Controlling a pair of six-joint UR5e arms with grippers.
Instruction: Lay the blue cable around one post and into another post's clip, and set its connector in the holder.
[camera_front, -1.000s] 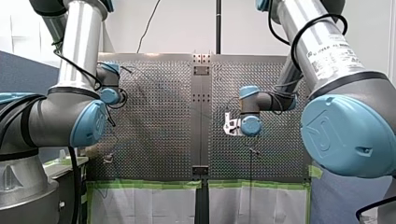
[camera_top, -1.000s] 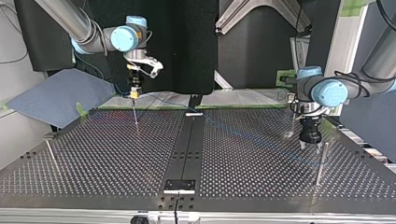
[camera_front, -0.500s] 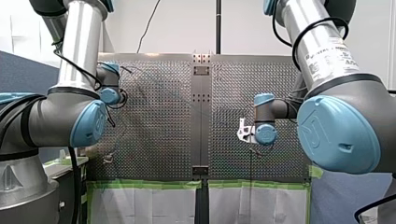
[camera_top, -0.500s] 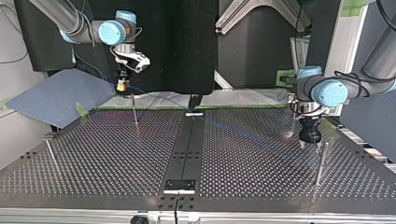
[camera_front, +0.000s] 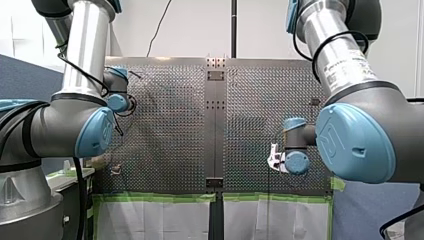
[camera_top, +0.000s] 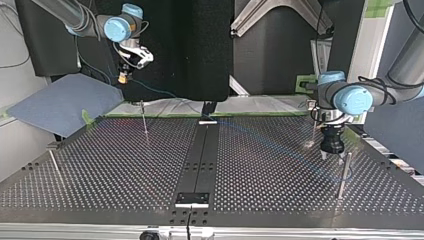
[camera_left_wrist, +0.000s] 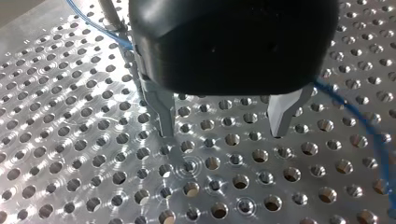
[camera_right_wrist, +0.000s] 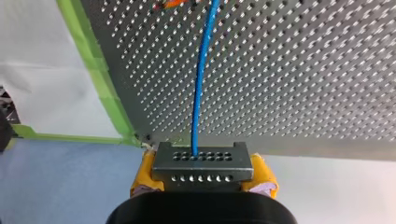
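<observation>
Blue cable (camera_right_wrist: 200, 84): one, connector (camera_right_wrist: 202, 161) in right gripper (camera_right_wrist: 204, 173).

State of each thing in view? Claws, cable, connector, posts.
left claw: open, empty, low over the table.
right claw: shut on the connector, raised past the table's edge.
connector: in the right claw, off the table.
cable: hangs in the air from the connector, then lies across the table to a post.
post: upright.
</observation>
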